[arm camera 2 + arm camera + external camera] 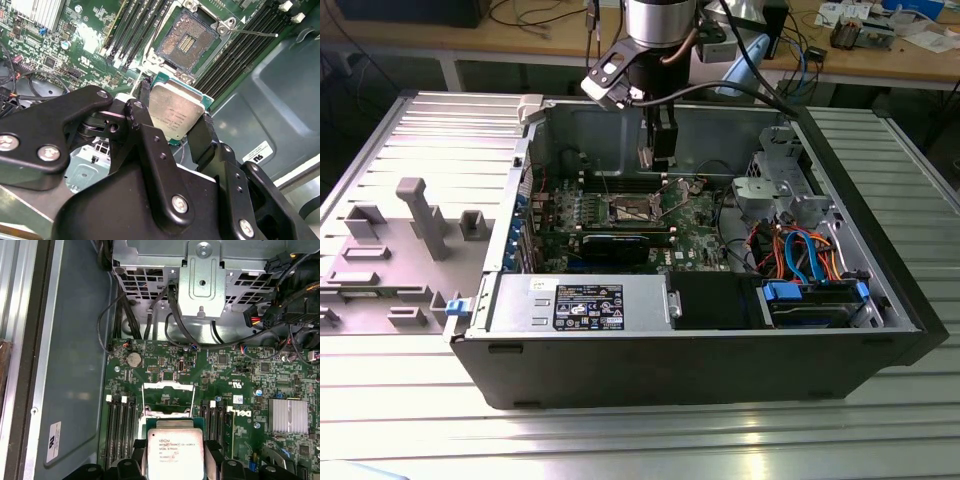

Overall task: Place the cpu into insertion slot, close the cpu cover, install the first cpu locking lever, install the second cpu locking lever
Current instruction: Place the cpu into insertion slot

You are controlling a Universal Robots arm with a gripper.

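Observation:
In both wrist views my gripper (175,116) is shut on the cpu (174,111), a flat square chip with a silvery-grey top and a green edge, pinched at two opposite sides by the black fingers (201,137). The chip (175,450) hangs above the motherboard, a short way off the open insertion slot (189,41), whose contact field is bare. The cpu cover (168,386) stands raised at the slot's edge as a thin metal frame. A thin locking lever (256,34) sticks out beside the slot. In the exterior view the gripper (658,158) hangs inside the case over the board.
The open computer case (500,370) lies on a slatted metal table. Black memory slots (122,425) flank the socket. A metal drive cage (200,280) with cables, a finned heatsink (287,415), a long black card (620,243) and the power supply (580,300) surround it. A grey fixture (420,215) stands at the exterior view's left.

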